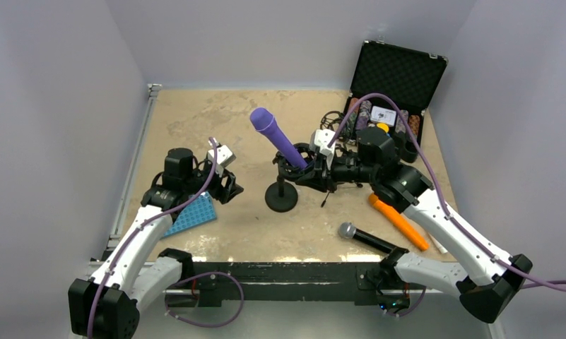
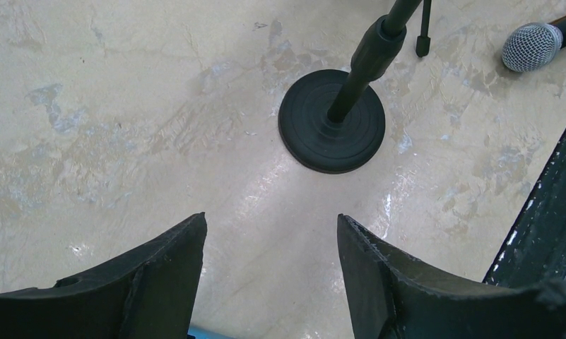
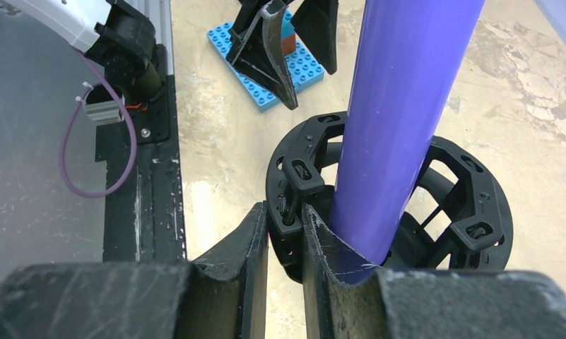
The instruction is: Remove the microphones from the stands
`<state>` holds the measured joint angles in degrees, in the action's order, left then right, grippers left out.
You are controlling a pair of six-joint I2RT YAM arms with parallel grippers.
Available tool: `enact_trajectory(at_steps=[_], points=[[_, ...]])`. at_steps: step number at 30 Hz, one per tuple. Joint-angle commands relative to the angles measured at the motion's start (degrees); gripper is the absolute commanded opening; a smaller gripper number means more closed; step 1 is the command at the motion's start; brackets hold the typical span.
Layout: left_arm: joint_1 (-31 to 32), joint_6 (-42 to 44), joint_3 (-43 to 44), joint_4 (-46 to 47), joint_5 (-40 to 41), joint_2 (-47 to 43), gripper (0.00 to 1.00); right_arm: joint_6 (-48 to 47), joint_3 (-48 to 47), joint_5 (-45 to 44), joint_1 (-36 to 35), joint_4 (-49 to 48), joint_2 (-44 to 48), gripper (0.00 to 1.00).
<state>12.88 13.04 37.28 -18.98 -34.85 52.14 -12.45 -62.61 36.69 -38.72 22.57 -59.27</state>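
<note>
Purple mic (image 1: 274, 134) sits tilted in stand (image 1: 281, 196) ring (image 3: 463, 176), mid-counter (image 1: 195, 113). R gripper (image 3: 285, 215) clenched on ring rim beside mic. L gripper (image 2: 270, 220) released, over counter nr stand base.

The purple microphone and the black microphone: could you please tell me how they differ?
The purple microphone is purple all over; the black microphone has a silver mesh head. The purple microphone stands tilted in the stand's cradle; the black microphone lies flat on the table. The right gripper grips the cradle beside the purple microphone; no gripper is at the black microphone. Both are slim handheld shapes.
</note>
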Motion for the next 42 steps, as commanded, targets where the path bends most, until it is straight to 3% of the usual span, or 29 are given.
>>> enact_trajectory(at_steps=[1,18,22,31,37,42], points=[[0.3,0.8,2.3,1.1,-1.3,0.2,0.71,-2.3,-0.1,-1.0,0.7,0.1,1.9,0.00],[0.5,0.4,1.9,2.4,-2.5,0.5,0.71,-3.1,-0.1,-0.8,1.5,1.9,2.6,0.01],[0.5,0.2,2.0,2.5,-3.0,0.4,0.71,-3.1,-0.8,-1.2,1.5,1.8,2.1,0.12],[0.7,1.4,1.6,2.2,-4.7,0.0,0.71,-3.6,-4.0,-3.9,1.5,6.2,1.4,0.53],[0.7,-0.1,1.1,4.1,-5.2,0.5,0.71,-3.7,-5.1,-5.4,1.5,7.1,1.5,0.66],[0.7,-0.1,1.0,4.4,-5.5,0.5,0.71,-3.8,-6.1,-5.9,1.5,7.2,0.9,0.67]])
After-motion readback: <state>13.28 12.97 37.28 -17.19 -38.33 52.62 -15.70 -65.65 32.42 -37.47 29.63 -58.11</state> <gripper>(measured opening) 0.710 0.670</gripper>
